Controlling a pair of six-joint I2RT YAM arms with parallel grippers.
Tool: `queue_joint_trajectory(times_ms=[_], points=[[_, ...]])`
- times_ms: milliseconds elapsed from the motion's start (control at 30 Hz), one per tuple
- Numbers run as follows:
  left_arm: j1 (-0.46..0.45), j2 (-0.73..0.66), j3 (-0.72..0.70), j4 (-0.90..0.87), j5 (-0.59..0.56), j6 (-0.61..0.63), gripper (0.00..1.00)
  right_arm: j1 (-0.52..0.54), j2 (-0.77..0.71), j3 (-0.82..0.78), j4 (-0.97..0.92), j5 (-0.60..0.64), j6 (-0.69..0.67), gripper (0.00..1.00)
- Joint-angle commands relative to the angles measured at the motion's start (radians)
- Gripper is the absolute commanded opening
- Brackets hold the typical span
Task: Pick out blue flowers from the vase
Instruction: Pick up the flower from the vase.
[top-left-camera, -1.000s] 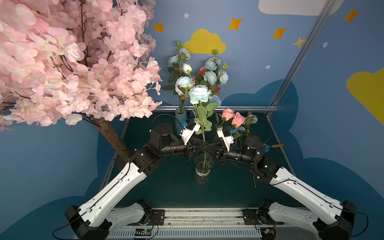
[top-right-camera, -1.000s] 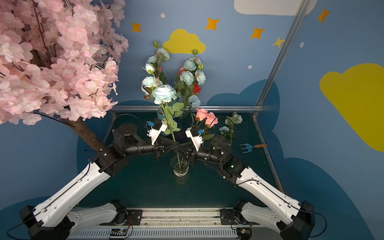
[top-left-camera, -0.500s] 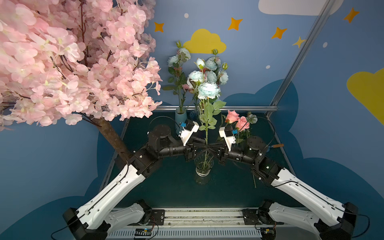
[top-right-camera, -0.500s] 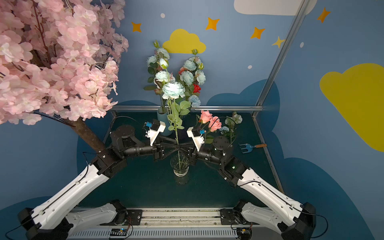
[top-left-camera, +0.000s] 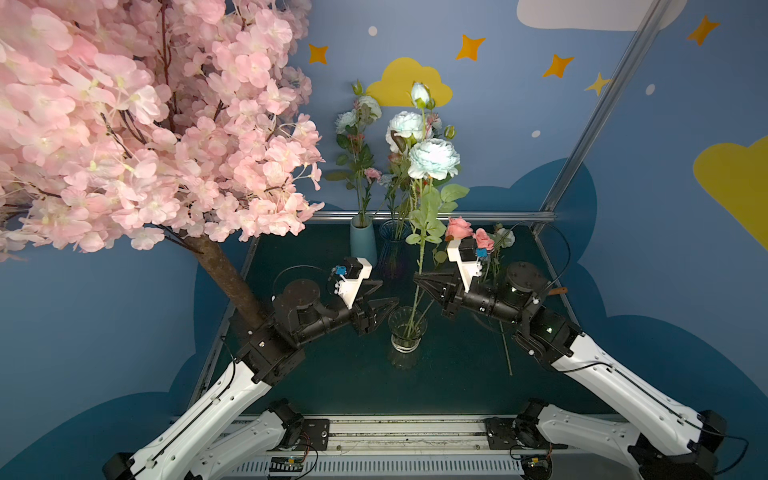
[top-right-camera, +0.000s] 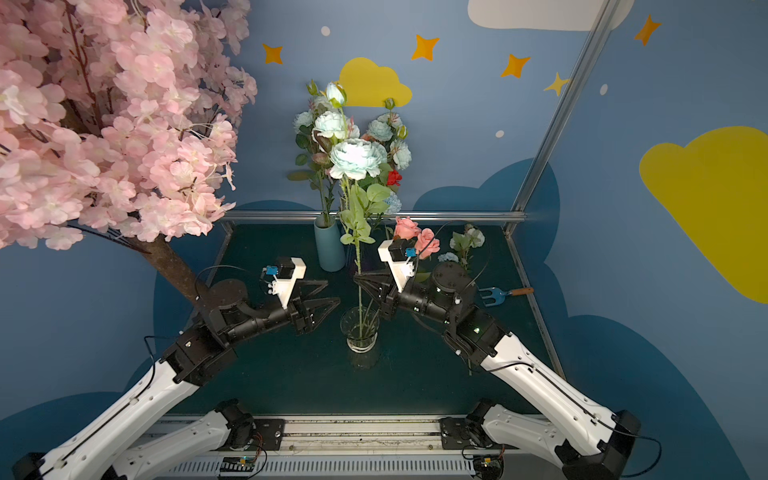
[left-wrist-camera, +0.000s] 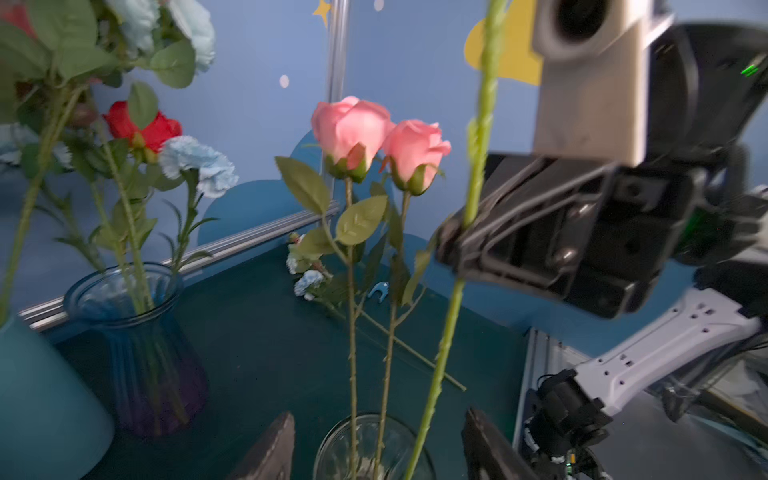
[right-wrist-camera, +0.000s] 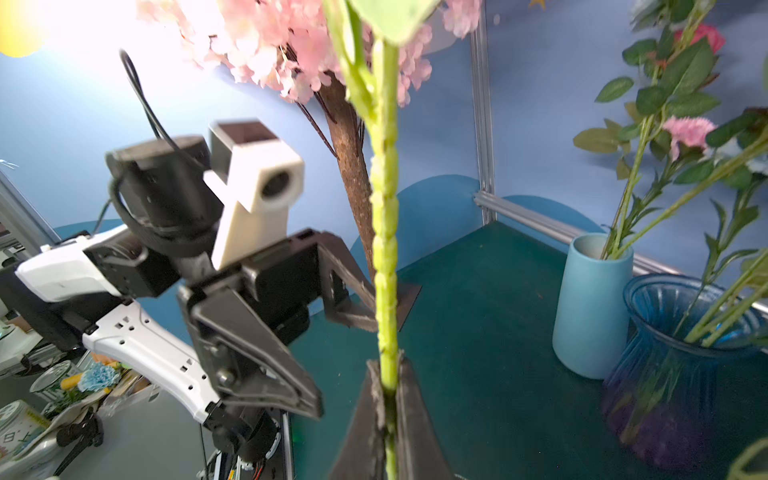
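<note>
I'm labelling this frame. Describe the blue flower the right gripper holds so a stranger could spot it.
Find the clear glass vase mid-table. The right gripper pinches one long stem rising from it. Its blue flower is the largest pale aqua head; its vase-mates are pink roses.

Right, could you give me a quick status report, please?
Left gripper open, beside the glass vase. Right gripper shut on the blue flower stem. Stem foot in vase, not yet out. Pink roses close alongside.
</note>
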Motion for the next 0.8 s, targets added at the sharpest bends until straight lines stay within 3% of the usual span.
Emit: queue_joint_trajectory(times_ms=[0, 233, 433, 533, 767], points=[[-0.001, -0.04, -0.097, 0.063, -0.212, 0.035, 0.64, 0.002, -0.014, 0.045, -0.04, 0.028, -0.037, 0.0], [0.009, -0.094, -0.306, 0.117, -0.348, -0.016, 0.63, -0.002, -0.062, 0.133, -0.142, 0.058, -0.073, 0.0], [0.055, -0.062, -0.428, 0.163, -0.353, -0.056, 0.63, -0.007, -0.153, 0.187, -0.244, 0.093, -0.098, 0.0], [0.087, 0.001, -0.523, 0.277, -0.341, -0.121, 0.63, -0.01, -0.201, 0.194, -0.303, 0.127, -0.102, 0.0], [0.091, 0.01, -0.529, 0.27, -0.338, -0.15, 0.66, -0.015, -0.333, 0.143, -0.427, 0.28, -0.105, 0.0]])
